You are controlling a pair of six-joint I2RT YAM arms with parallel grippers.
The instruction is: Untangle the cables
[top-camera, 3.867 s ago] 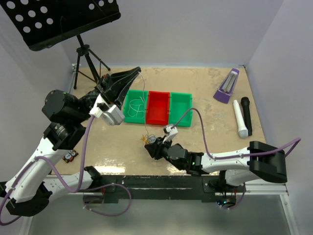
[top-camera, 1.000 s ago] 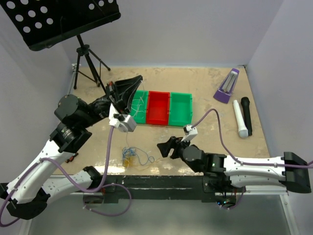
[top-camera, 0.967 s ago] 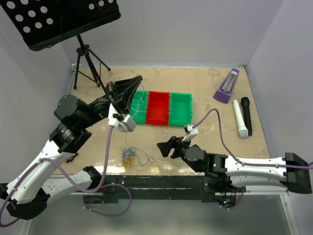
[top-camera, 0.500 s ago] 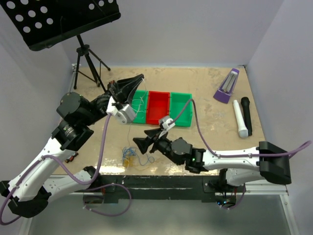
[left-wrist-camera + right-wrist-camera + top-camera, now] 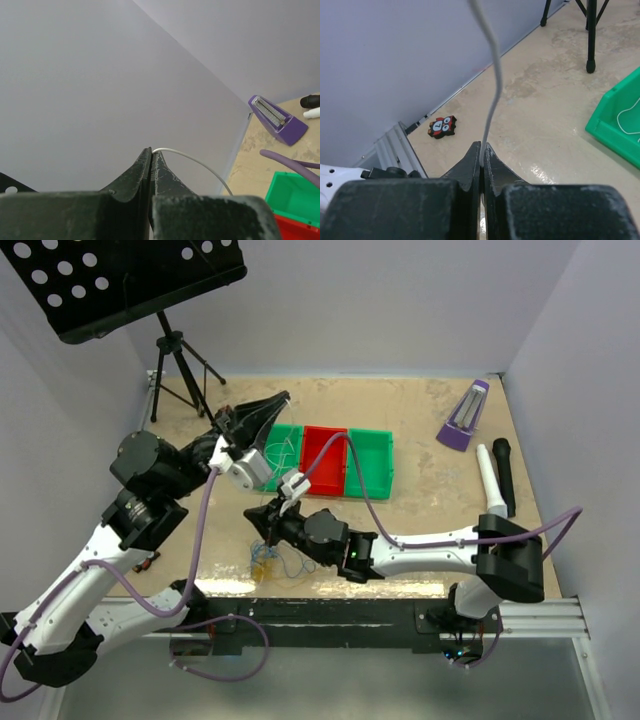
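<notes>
My left gripper (image 5: 284, 398) is raised over the left green bin (image 5: 272, 472) and is shut on the white cable (image 5: 195, 161), which arcs out of its tips (image 5: 151, 150) and down. Lower, well above the table, my right gripper (image 5: 252, 514) is shut on the same white cable (image 5: 493, 85), which rises straight up from its tips (image 5: 482, 145). A loose tangle of the blue cable (image 5: 291, 562) and the yellow-orange cable (image 5: 260, 566) lies on the table right below the right gripper. More white loops lie in that green bin.
A red bin (image 5: 322, 462) and a second green bin (image 5: 370, 462) adjoin the first. A music stand (image 5: 130, 280) with its tripod stands back left. A purple metronome (image 5: 464, 416) and two microphones (image 5: 492, 485) lie at right. An owl figure (image 5: 442, 126) sits near the left wall.
My right arm has swung left across the table to the hanging white cable, and its jaws went from open to shut on it. The left gripper has come down a little.
</notes>
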